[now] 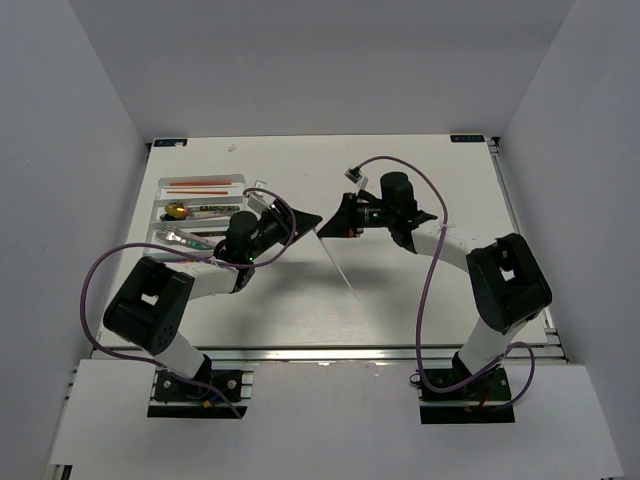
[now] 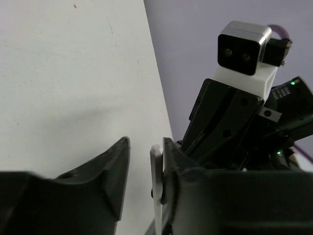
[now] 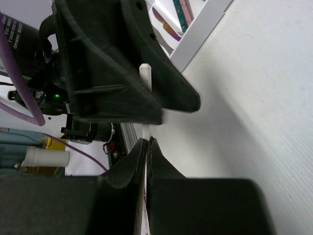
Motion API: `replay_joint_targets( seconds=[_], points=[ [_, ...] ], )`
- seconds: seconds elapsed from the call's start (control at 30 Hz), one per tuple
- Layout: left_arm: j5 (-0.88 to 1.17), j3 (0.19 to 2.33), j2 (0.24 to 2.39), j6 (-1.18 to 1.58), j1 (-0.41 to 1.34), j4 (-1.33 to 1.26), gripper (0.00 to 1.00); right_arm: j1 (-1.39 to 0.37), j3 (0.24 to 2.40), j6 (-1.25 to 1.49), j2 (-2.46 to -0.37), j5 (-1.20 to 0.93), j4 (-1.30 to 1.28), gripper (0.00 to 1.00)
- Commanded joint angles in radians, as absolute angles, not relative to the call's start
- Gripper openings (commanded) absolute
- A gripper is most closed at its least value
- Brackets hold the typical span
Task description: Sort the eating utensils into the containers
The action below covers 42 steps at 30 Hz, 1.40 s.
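Note:
A thin clear-white stick [image 1: 338, 268] is held up over the table's middle, slanting towards the near right. My right gripper [image 1: 323, 231] is shut on it; in the right wrist view the jaws [image 3: 146, 140] pinch the stick [image 3: 145, 78]. My left gripper [image 1: 314, 219] meets it tip to tip. Its jaws [image 2: 146, 142] are open round the stick's end [image 2: 156, 186], which lies against the right finger [image 2: 171, 161]. The white cutlery tray [image 1: 205, 198] at the far left holds red sticks [image 1: 195, 186], a gold-bowled spoon [image 1: 176, 210] and other pieces.
The tray's corner [image 3: 195, 41] with coloured handles [image 3: 183, 12] shows behind the left gripper in the right wrist view. The right wrist camera [image 2: 244, 49] is close in front of the left one. Grey walls stand on three sides.

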<state>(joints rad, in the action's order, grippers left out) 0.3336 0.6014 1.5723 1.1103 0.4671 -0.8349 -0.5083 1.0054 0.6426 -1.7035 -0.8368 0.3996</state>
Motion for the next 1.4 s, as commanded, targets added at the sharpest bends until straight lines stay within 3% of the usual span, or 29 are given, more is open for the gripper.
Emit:
replay_joint_targets(
  seconds=[0.0, 0.1, 0.13, 0.2, 0.23, 0.27, 0.3, 0.43, 0.57, 0.77, 1.03, 1.37],
  points=[
    [0.321, 0.641, 1.548, 1.089, 0.471, -0.836, 0.4, -0.529, 1.066, 0.647, -1.709, -0.854, 0.42, 0.0],
    [0.331, 0.644, 1.552, 1.1, 0.471, -0.854, 0.2, -0.537, 1.078, 0.653, -1.72, -0.85, 0.417, 0.0],
    [0.339, 0.646, 1.554, 1.106, 0.471, -0.862, 0.02, -0.537, 1.084, 0.658, -1.723, -0.848, 0.42, 0.0],
    [0.341, 0.649, 1.551, 1.111, 0.471, -0.847, 0.0, -0.535, 1.086, 0.672, -1.727, -0.851, 0.434, 0.0],
    [0.321, 0.663, 1.539, 1.097, 0.468, -0.813, 0.0, -0.522, 1.077, 0.676, -1.718, -0.838, 0.431, 0.12],
    [0.301, 0.676, 1.529, 1.082, 0.46, -0.766, 0.0, -0.506, 1.063, 0.683, -1.706, -0.825, 0.43, 0.34],
    [0.27, 0.692, 1.517, 1.066, 0.431, -0.627, 0.0, -0.468, 1.045, 0.696, -1.691, -0.807, 0.431, 0.89],
    [0.138, 0.765, 1.47, 1.09, 0.22, -0.316, 0.0, -0.352, 0.97, 0.666, -1.57, -0.634, 0.301, 0.89],
    [0.085, 0.833, 1.489, 1.143, -0.106, -0.197, 0.0, -0.307, 0.945, 0.569, -1.484, -0.508, 0.125, 0.89],
    [0.014, 1.027, 1.661, 1.244, -0.299, -0.166, 0.0, -0.302, 0.907, 0.526, -1.439, -0.495, 0.098, 0.89],
    [-0.04, 1.241, 1.939, 1.292, -0.36, -0.175, 0.0, -0.302, 0.897, 0.496, -1.453, -0.531, 0.083, 0.89],
    [-0.037, 1.304, 2.023, 1.278, -0.364, -0.238, 0.11, -0.302, 0.92, 0.463, -1.508, -0.557, 0.075, 0.89]
  ],
)
